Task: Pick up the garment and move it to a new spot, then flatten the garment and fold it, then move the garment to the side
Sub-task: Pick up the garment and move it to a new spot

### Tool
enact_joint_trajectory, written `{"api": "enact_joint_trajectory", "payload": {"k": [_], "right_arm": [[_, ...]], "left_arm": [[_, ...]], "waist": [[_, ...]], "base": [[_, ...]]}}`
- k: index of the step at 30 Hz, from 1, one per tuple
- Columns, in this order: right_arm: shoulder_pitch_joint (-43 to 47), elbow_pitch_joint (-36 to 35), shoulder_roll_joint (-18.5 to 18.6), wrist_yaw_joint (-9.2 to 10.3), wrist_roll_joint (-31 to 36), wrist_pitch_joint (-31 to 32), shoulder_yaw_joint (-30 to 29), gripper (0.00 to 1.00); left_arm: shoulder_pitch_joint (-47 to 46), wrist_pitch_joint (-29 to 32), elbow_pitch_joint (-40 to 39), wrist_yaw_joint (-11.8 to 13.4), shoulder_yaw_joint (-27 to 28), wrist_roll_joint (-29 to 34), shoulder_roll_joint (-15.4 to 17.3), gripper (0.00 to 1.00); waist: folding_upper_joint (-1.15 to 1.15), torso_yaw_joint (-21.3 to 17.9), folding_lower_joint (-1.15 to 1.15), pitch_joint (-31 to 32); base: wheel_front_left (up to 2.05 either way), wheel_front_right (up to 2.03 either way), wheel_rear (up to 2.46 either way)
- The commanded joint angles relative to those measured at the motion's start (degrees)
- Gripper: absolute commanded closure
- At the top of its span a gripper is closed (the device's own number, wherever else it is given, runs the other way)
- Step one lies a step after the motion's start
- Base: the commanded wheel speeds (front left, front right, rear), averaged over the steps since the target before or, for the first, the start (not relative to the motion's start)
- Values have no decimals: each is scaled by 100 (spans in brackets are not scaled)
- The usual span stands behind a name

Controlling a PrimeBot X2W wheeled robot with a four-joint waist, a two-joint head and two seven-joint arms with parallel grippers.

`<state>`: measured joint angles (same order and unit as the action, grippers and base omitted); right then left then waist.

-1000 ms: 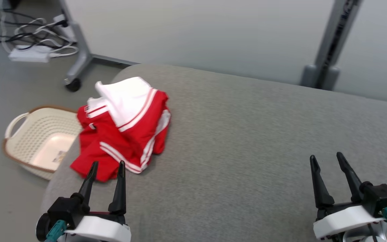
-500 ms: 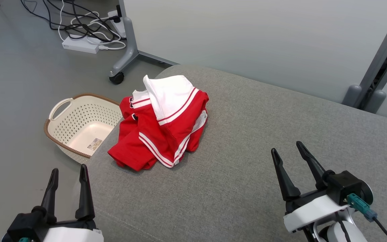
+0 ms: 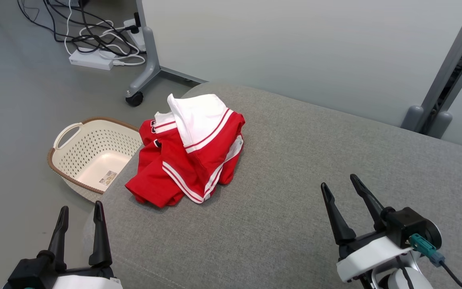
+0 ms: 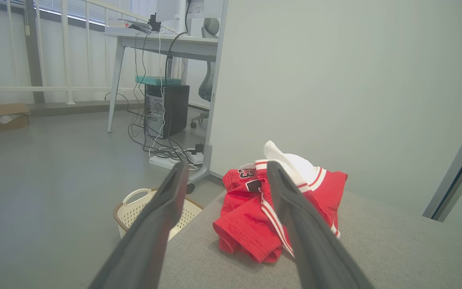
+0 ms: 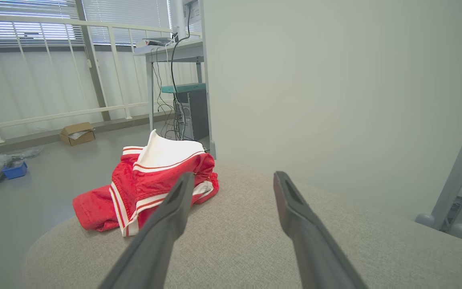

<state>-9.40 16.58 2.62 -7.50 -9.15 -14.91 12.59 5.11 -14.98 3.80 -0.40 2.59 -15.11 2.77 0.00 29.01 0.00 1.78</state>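
Grippers: my left gripper (image 3: 81,206) and right gripper (image 3: 338,181) both spread wide, empty, low in frame. Garment (image 3: 191,152) crumpled left of centre on grey cushion (image 3: 315,132), long axis lower-left to upper-right, white panel at upper end.

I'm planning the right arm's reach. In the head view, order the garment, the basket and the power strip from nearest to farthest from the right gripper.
From the right gripper:
1. Garment, crumpled on the grey cushion, to the gripper's left.
2. Basket, on the floor past the cushion's left edge.
3. Power strip, on the floor at the far left, beyond the basket.
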Motion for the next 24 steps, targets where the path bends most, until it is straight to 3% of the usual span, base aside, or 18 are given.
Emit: {"api": "enact_joint_trajectory", "payload": {"k": [1, 7, 15, 20, 24], "right_arm": [[87, -3, 47, 2, -47, -49, -39, 0], [237, -87, 46, 2, -1, -46, -83, 0], [576, -504, 42, 1, 209, 36, -170, 0], [441, -988, 52, 2, 506, 307, -135, 0], [304, -1374, 49, 2, 715, 516, -131, 0]], "left_arm": [[-56, -14, 33, -38, 10, 51, 20, 0], [-98, -14, 223, 61, 126, -117, 21, 0], [-659, 22, 787, -306, 206, -273, 218, 0], [-1451, 499, 931, -424, 333, -544, 550, 0], [-2159, 1275, 1032, -548, 325, -910, 869, 0]], "waist": [[0, -37, 0, 47], [0, -72, 0, 95], [0, -221, 0, -88], [0, -601, 0, -659], [0, -856, 0, -1096]], "base": [[0, 0, 0], [0, 0, 0], [0, 0, 0], [0, 0, 0], [0, 0, 0]]}}
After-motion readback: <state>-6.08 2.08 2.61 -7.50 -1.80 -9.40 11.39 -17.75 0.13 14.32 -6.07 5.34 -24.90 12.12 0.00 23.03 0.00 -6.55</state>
